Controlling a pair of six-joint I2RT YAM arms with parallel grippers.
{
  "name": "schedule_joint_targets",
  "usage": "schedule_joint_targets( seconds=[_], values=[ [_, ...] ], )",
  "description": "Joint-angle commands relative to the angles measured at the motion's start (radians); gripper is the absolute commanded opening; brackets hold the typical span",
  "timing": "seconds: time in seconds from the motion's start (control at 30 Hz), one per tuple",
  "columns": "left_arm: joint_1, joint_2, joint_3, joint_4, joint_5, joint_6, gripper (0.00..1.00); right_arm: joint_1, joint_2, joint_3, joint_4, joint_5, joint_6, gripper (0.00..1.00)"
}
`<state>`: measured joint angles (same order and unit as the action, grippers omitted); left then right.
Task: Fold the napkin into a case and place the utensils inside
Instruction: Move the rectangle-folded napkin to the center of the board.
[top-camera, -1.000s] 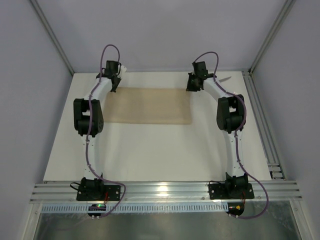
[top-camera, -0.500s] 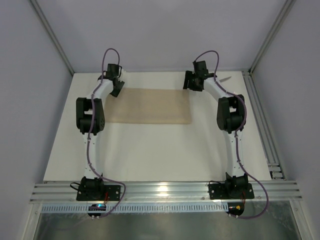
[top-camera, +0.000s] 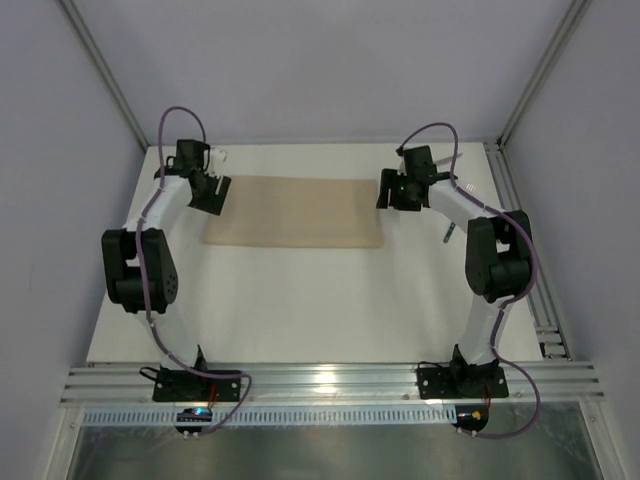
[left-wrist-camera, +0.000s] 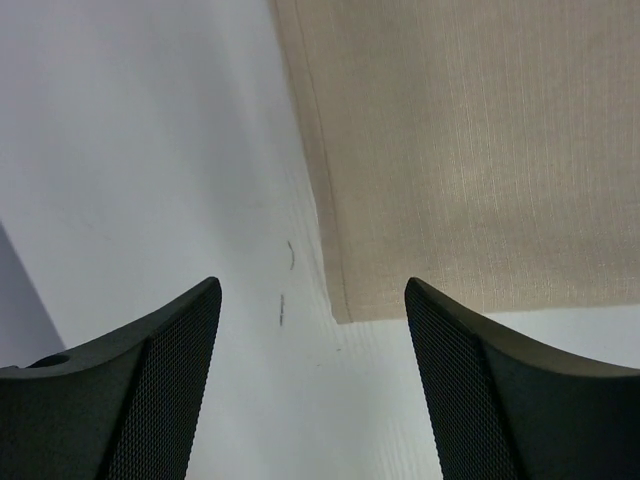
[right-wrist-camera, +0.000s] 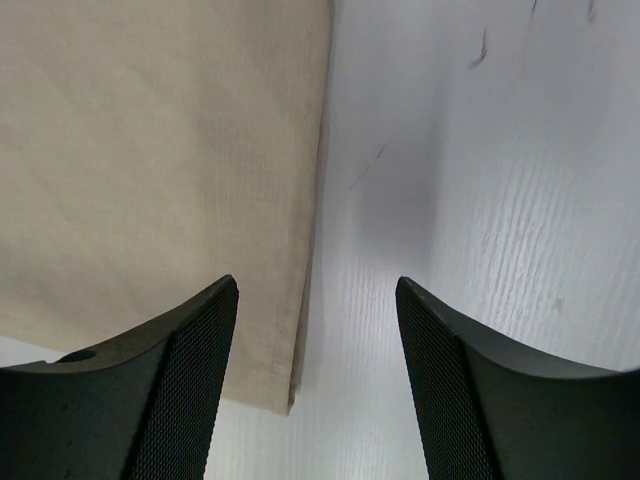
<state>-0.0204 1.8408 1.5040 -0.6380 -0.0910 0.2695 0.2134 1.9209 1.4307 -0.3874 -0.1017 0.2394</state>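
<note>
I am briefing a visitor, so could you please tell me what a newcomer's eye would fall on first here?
The beige napkin lies flat as a wide oblong toward the far side of the white table. The left pincer hangs open over its left end and the right pincer hangs open over its right edge, neither holding anything.
</note>
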Motion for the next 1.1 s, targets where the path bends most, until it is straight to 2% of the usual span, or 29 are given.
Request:
schedule_joint_targets(
  seconds=[0.0, 0.23, 0.33, 0.37, 0.43, 0.47, 0.57, 0.67, 0.7, 0.77, 0.9, 1.07],
  values=[
    [0.060, 0.020, -0.073, 0.012, 0.121, -0.074, 0.77, -0.002, -0.036, -0.116, 0.050, -0.064, 0.011, 0.68],
    [0.080, 0.052, -0.122, 0.064, 0.140, -0.101, 0.76, 0.012, -0.059, -0.233, 0.096, -0.147, 0.037, 0.62],
    [0.085, 0.087, -0.133, 0.074, 0.148, -0.107, 0.70, 0.023, -0.057, -0.256, 0.105, -0.151, 0.038, 0.58],
    [0.085, 0.097, -0.136, 0.072, 0.152, -0.108, 0.68, 0.023, -0.051, -0.262, 0.105, -0.153, 0.038, 0.54],
    [0.085, 0.118, -0.139, 0.073, 0.157, -0.111, 0.60, 0.023, -0.045, -0.269, 0.107, -0.153, 0.040, 0.48],
    [0.085, 0.126, -0.143, 0.075, 0.155, -0.113, 0.51, 0.021, -0.040, -0.271, 0.110, -0.154, 0.040, 0.41],
    [0.085, 0.141, -0.149, 0.070, 0.155, -0.110, 0.37, 0.024, -0.037, -0.266, 0.111, -0.168, 0.043, 0.29],
    [0.086, 0.127, -0.177, 0.072, 0.163, -0.095, 0.13, 0.027, -0.045, -0.273, 0.108, -0.177, 0.040, 0.14],
    [0.086, 0.120, -0.188, 0.069, 0.168, -0.089, 0.08, 0.027, -0.052, -0.274, 0.107, -0.179, 0.040, 0.05],
    [0.086, 0.089, -0.223, 0.066, 0.177, -0.078, 0.00, 0.027, -0.066, -0.292, 0.104, -0.179, 0.037, 0.04],
    [0.086, 0.014, -0.301, 0.038, 0.181, -0.023, 0.00, 0.027, -0.126, -0.357, 0.091, -0.170, 0.038, 0.04],
    [0.086, -0.100, -0.431, -0.074, 0.209, 0.052, 0.00, 0.052, -0.264, -0.513, 0.068, -0.147, 0.051, 0.04]
  ],
)
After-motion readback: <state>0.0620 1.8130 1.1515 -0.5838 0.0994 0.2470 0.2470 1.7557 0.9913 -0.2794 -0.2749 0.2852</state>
